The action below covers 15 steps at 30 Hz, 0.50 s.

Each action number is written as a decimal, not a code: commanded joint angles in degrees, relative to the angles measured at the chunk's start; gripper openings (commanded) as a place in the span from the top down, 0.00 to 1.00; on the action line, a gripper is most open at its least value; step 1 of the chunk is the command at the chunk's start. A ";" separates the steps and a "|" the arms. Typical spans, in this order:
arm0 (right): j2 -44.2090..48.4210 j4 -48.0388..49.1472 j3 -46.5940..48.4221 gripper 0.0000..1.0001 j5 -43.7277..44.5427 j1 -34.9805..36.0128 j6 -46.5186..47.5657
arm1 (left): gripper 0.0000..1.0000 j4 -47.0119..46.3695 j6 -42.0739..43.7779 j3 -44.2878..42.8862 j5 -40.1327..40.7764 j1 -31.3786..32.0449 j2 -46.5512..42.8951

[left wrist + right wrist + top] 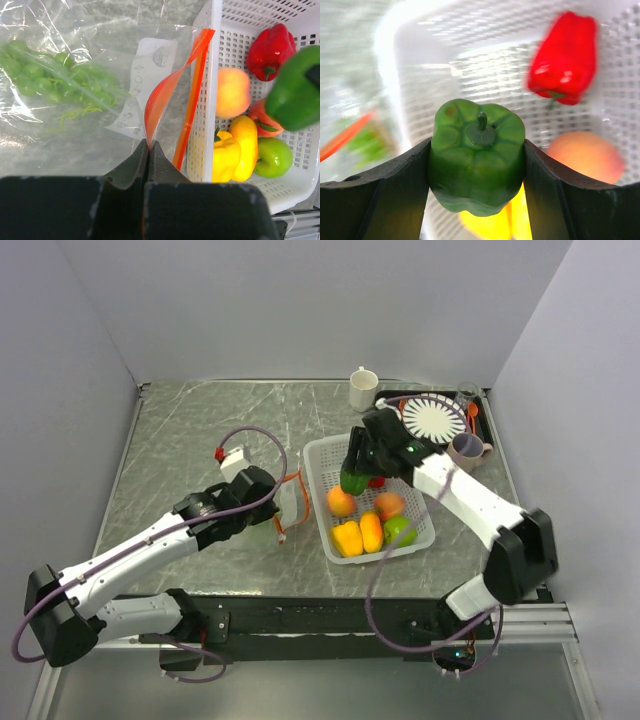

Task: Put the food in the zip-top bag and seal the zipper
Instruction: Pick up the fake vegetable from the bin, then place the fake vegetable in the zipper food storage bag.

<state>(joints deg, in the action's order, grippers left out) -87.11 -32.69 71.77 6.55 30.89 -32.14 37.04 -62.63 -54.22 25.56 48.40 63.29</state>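
My left tool (149, 145) is pinched fully shut on one lip of the bag (75, 135). It lifts the orange-red zipper (162, 95) into a narrow slit just left of the basket (212, 60). My right tool (476, 172) is closed around a green pepper (470, 145), holding it above the basket's left part, near that slit. The bag lies on the counter (200, 430) with green grapes (40, 75) inside.

My worry is the mouth: only one lip is held, so the lumpy pepper may catch the slack lip and shove the bag away. The film is thin, clear and crinkled, and could slide out of my pinch. The pepper is glossy and hard-looking, ribbed, gripped on its curved sides, so a bump could pop it loose. The basket's stiff white mesh wall sits right beside the zipper and could snag it.
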 commanded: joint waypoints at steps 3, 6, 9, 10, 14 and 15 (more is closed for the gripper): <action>12.04 12.02 -9.09 0.89 -8.98 2.59 -5.12 | 0.99 -2.32 0.14 -1.15 -0.86 -0.24 0.87; 13.81 15.19 -10.59 0.89 -14.45 4.77 -7.05 | 0.99 -3.02 -0.21 -1.24 -1.30 -0.24 1.14; 14.78 20.28 -13.05 0.89 -14.72 7.94 -11.00 | 0.99 -3.46 -0.47 -1.51 -1.65 -0.24 1.31; 14.43 21.77 -14.27 0.89 -15.24 9.52 -13.45 | 0.99 -3.90 -0.56 -1.42 -1.83 -0.24 1.31; 11.09 29.15 -15.25 0.90 -14.99 13.39 -17.08 | 0.99 -4.60 -1.00 -1.16 -2.88 -0.24 1.49; 10.22 29.95 -15.34 0.89 -14.20 14.10 -17.34 | 0.99 -4.52 -1.18 -1.15 -3.06 -0.24 1.49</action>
<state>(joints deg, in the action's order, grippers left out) -74.94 -13.23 56.69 -7.16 42.15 -44.64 35.24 -62.89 -54.22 23.81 48.40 64.69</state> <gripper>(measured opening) 0.709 0.024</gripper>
